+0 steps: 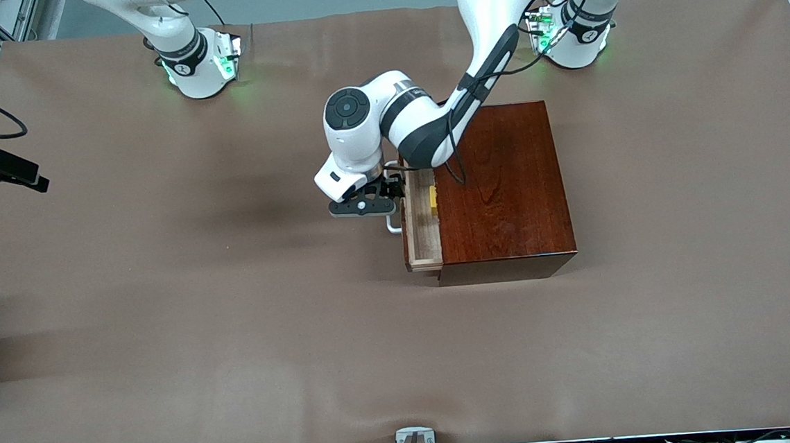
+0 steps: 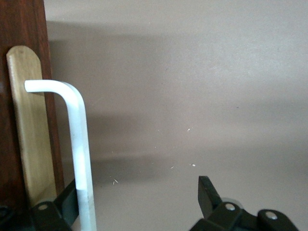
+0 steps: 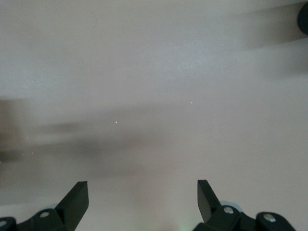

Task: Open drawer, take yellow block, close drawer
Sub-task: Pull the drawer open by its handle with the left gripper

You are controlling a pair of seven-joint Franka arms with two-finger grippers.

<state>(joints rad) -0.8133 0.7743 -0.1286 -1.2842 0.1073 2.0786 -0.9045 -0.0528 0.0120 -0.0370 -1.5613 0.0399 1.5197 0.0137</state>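
No text, label, brand name or number can be read in any of the three views. The only marks are small pale emblems on the black collar bands of the two white robot arm bases point(image 1: 182, 59) along the counter's top edge, and they are too small to make out.

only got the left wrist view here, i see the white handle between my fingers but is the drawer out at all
observer: Yes. With the left gripper open around the handle, the drawer stands partly out of the wooden box.
operator: any block in there
observer: The yellow block lies inside the drawer, right at the box's edge.
operator: where's the other arm
observer: The right gripper waits open over bare table.
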